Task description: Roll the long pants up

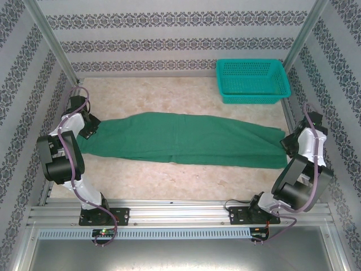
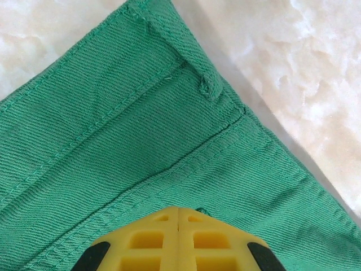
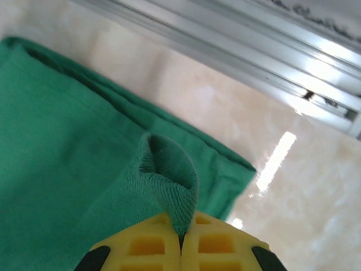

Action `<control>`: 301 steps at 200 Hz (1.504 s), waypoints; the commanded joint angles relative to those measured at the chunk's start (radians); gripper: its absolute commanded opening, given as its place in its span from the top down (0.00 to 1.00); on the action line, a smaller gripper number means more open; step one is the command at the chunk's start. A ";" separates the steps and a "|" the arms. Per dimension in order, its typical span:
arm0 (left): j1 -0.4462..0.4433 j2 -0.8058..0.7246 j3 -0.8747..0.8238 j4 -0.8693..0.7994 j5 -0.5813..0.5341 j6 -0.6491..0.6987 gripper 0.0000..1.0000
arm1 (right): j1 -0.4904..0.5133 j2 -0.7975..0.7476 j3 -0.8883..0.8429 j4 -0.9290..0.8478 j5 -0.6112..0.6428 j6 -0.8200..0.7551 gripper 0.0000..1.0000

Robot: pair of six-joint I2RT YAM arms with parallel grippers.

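Long pants (image 1: pixel 180 138): dark green, spread flat on the pale worktop (image 1: pixel 169 96); stretched across the middle of the top view, waist end at left, leg end at right.
Left hand (image 1: pixel 89 129): over the upper corner of the waist end; in the left wrist view, yellow fingers (image 2: pixel 146 243) pressed together at bottom centre, cloth right beneath; cannot tell whether any fabric is caught between them.
Belt loop (image 2: pixel 194 65): upper centre of the left wrist view, on the stitched waistband, cloth edge running down to lower right.
Right hand (image 1: pixel 289 144): at the leg end; closed, pinching a raised fold of the hem at bottom centre of the right wrist view.
Basket (image 1: pixel 252 97): teal plastic mesh, upper right of the top view, apart from the pants.
Rail (image 3: pixel 225 45): aluminium, across the upper right of the right wrist view.
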State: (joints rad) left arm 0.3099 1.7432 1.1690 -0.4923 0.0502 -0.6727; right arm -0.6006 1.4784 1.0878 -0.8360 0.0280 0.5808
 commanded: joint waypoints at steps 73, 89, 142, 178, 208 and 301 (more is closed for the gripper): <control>-0.064 -0.236 -0.080 -0.086 0.193 0.088 0.34 | 0.019 0.020 -0.020 0.058 -0.039 -0.002 1.00; -0.073 -0.290 -0.186 -0.079 0.200 0.076 0.34 | 0.019 0.022 -0.025 0.067 -0.056 0.000 1.00; -0.077 -0.317 -0.327 -0.048 0.180 0.065 0.33 | 0.041 0.030 -0.025 0.089 -0.080 0.012 1.00; -0.077 -0.317 -0.315 -0.069 0.187 0.074 0.32 | 0.046 0.030 -0.032 0.100 -0.088 0.017 1.00; -0.079 -0.334 -0.305 -0.113 0.233 0.086 0.32 | 0.050 0.041 -0.044 0.114 -0.103 0.022 1.00; -0.080 -0.386 -0.394 -0.120 0.198 0.107 0.29 | 0.056 0.074 -0.058 0.152 -0.115 0.022 1.00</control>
State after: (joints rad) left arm 0.2413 1.3411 0.8040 -0.5919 0.2539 -0.5934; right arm -0.5533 1.5372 1.0424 -0.6945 -0.0734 0.5972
